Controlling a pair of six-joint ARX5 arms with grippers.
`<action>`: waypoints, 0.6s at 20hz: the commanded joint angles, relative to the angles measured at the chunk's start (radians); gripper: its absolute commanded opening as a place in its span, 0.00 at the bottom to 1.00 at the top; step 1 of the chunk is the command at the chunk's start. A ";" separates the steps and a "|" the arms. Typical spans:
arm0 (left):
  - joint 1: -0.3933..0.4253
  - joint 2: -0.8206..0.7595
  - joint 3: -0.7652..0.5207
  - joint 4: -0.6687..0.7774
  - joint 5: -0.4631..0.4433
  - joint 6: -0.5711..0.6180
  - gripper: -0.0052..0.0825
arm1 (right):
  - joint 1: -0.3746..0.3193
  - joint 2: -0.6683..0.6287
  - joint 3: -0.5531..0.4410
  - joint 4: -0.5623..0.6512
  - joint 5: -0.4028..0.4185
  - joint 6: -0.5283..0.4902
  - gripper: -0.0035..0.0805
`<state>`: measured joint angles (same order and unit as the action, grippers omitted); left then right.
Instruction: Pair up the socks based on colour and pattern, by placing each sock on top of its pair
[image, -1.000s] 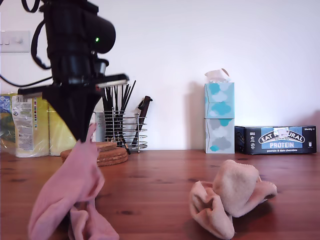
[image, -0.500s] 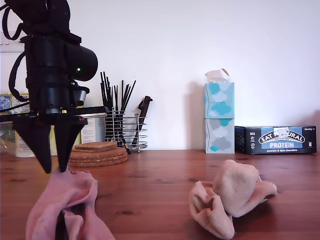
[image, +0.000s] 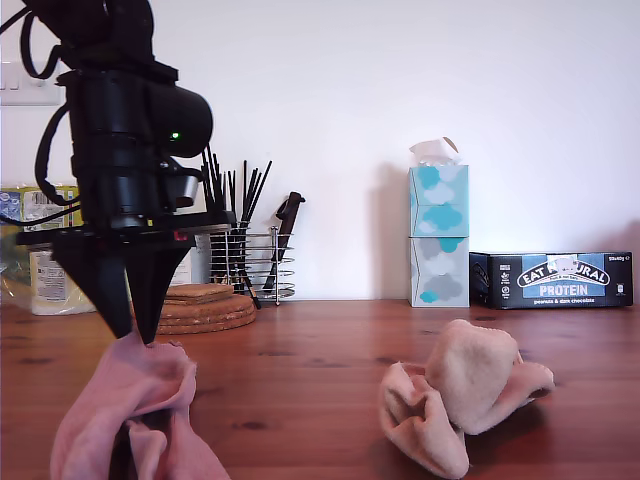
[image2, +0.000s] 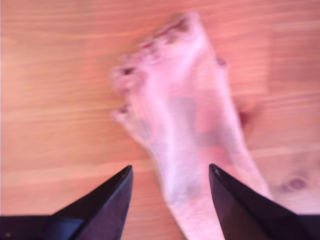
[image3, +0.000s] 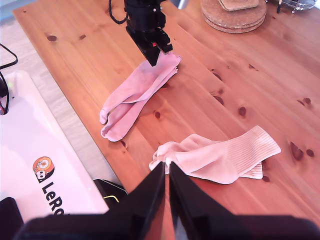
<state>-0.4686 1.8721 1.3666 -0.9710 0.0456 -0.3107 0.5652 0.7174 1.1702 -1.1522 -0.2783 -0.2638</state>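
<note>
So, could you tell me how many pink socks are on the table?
2: the pink socks lie overlapping below my first gripper, at the exterior view's lower left. None seem hidden.

A dark box (image: 551, 279) at the far right of the exterior view reads "EAT NATURAL" over "PROTEIN"; a smaller line beneath seems to say "peanuts & dark chocolate", though it is too small to be sure. In the second wrist view, a white sheet (image3: 37, 165) beside the table carries a round logo and the letters "LeRo", cut off by the arm. The packet (image: 45, 250) at the exterior view's far left bears print too fine to read.
</note>
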 joint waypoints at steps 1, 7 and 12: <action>-0.022 0.013 -0.003 -0.006 -0.011 0.020 0.04 | 0.004 -0.002 -0.010 0.006 -0.003 -0.005 0.03; -0.108 0.013 -0.003 -0.065 -0.113 0.057 0.04 | 0.004 -0.002 -0.010 -0.006 -0.002 -0.005 0.03; -0.122 0.011 -0.002 -0.114 -0.200 0.033 0.55 | 0.004 -0.002 -0.010 -0.012 -0.002 -0.005 0.03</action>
<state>-0.5949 1.8721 1.3666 -1.0775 -0.1429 -0.2676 0.5652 0.7174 1.1702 -1.1679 -0.2783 -0.2638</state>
